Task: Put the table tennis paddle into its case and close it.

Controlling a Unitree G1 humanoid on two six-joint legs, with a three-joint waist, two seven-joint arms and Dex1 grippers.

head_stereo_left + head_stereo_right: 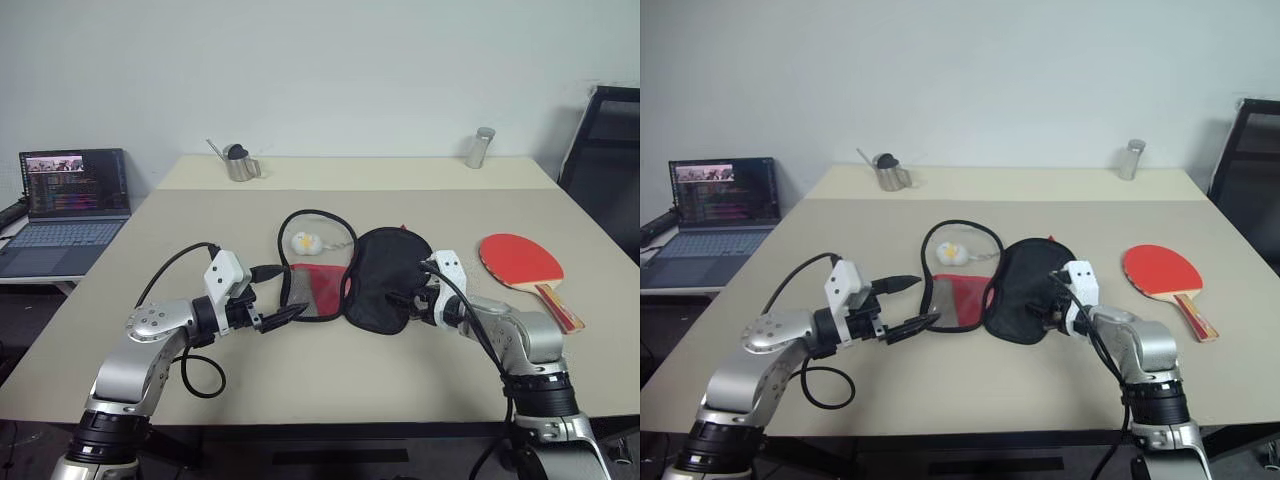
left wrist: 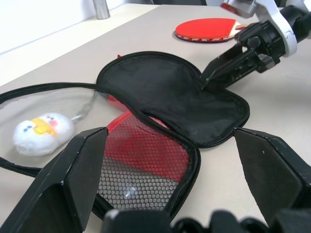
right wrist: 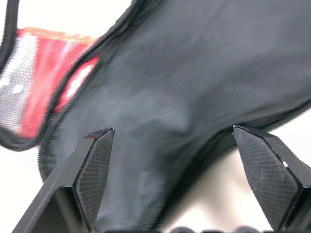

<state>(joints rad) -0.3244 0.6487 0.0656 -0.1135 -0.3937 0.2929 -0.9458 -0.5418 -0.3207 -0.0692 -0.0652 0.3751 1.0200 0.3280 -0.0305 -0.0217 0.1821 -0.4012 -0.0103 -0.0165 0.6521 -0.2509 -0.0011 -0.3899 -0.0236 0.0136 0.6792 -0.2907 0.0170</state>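
Soft paddle-shaped fabric case (image 1: 375, 280), unzipped, lay mid-table on the beige tabletop (image 1: 330, 380). Its black flap was folded out toward the robot's right; the red side with black mesh pocket (image 2: 146, 162) lay toward the left. Black zipper rim (image 1: 300, 218) looped away toward the far edge, a small white plush charm (image 1: 306, 242) with a yellow face lying inside the loop.

Flat table tennis paddle with round red rubber face and striped wooden handle (image 1: 522, 262) lay flat on the table to the right of the case, apart from it, handle pointing toward the near edge.

Left gripper (image 1: 908, 305) hovered just left of the mesh side, jaws spread wide, nothing between them. Right gripper (image 3: 177, 179) sat at the near right edge of the black flap, jaws wide apart, straddling the fabric in the wrist view; whether either finger touched it, could not tell.

Far edge: small metal cup (image 1: 240, 163), metal shaker (image 1: 480, 147). Open laptop (image 1: 70, 205) on a side desk, left.
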